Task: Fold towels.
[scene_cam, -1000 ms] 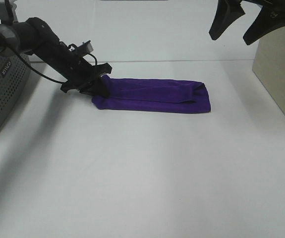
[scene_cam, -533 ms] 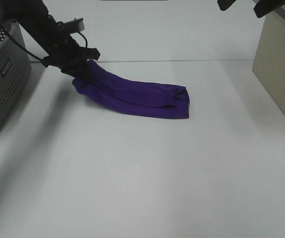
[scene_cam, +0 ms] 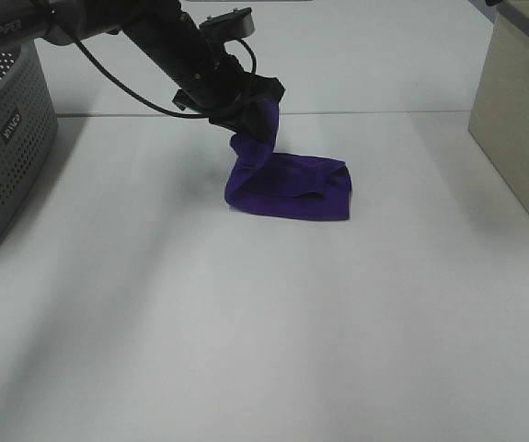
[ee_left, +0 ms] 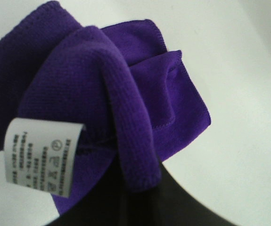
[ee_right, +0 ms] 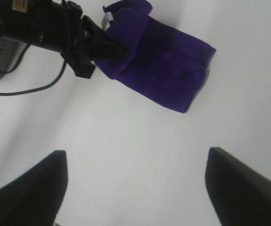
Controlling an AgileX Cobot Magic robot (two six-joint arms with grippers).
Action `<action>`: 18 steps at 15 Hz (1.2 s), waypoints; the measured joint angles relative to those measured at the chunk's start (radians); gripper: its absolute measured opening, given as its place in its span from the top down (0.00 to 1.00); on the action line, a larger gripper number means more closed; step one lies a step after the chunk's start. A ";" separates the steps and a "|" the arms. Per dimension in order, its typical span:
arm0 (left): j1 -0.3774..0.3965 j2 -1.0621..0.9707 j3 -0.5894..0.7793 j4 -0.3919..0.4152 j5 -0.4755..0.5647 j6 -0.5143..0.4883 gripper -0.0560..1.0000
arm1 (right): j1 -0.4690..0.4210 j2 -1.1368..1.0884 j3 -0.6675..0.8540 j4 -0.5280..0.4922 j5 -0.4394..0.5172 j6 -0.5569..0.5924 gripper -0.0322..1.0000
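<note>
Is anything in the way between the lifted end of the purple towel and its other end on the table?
Nothing visible. The left hand holds one end of the towel above its own flat part; only table surface shows around it.

I see the towel (scene_cam: 292, 184) is soft, matt knit cloth. The tabletop (scene_cam: 264, 322) looks smooth and matt, the basket (scene_cam: 6, 138) perforated plastic.

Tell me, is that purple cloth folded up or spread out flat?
Folded, not spread. The purple towel lies doubled in layers on the table, and the left pincer holds one end lifted above it.
</note>
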 joint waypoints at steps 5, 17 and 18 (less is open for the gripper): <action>-0.040 0.002 0.000 -0.033 -0.059 0.000 0.93 | 0.000 -0.001 0.001 0.027 0.000 -0.021 0.21; -0.162 0.072 -0.019 -0.176 -0.193 0.004 0.26 | 0.000 -0.003 0.001 0.036 0.000 -0.037 0.21; -0.167 0.072 -0.019 -0.177 -0.193 0.006 0.25 | 0.000 -0.006 0.001 0.036 0.000 -0.039 0.21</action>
